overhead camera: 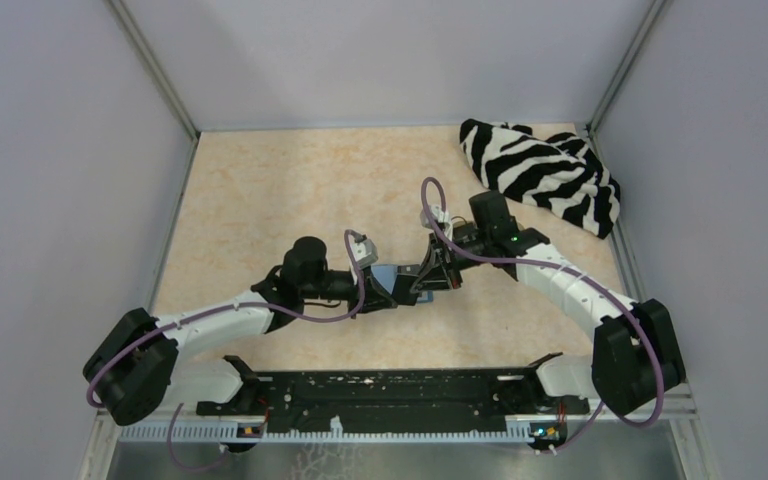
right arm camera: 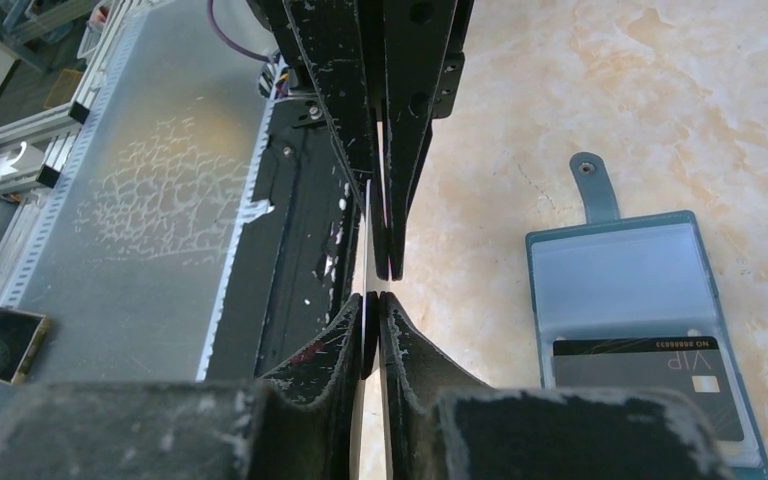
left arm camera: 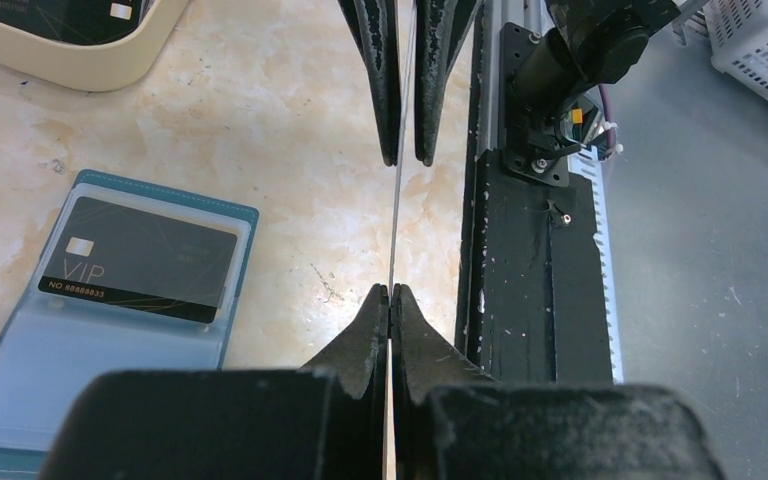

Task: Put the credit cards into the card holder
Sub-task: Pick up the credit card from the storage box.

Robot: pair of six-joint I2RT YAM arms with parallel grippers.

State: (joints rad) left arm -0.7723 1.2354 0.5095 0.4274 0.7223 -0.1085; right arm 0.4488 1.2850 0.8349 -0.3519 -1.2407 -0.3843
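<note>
**Card Pinched Between Both Grippers Above the Open Holder**

Clamped fully shut in the left gripper [left arm camera: 390, 292]: one thin card [left arm camera: 395, 200], seen edge-on as a pale sliver running away from the fingertips. At the sliver's other end, the right gripper [right arm camera: 372, 298], its fingers narrowed to either side of the same card. Cannot tell whether that second pinch truly bites, as the left wrist view shows a slim gap between those fingers. Looks like a hand-over or a re-grip in mid-air, both arms meeting over the middle of the table [overhead camera: 290, 190], toward its near edge.

Just to the far side of the meeting fingertips, flat on the marbled surface: the teal card holder [left arm camera: 80, 370], folded open with its clear pockets facing up and its snap tab out. Already tucked part-way into one pocket, a black VIP card [left arm camera: 140, 258]. Beyond the holder, at the corner of the left wrist view, a tan tray [left arm camera: 80, 65] with another dark card [left arm camera: 50, 15] lying inside. Far right on the table, well apart from everything, a zebra-striped cloth [overhead camera: 540, 170].

Judged as partly done: one card pocketed, one in the air, at least one waiting in the tray. Left to do: settle the grip, tilt the held card flat, slide it into a free pocket, then fetch from the tray.
</note>
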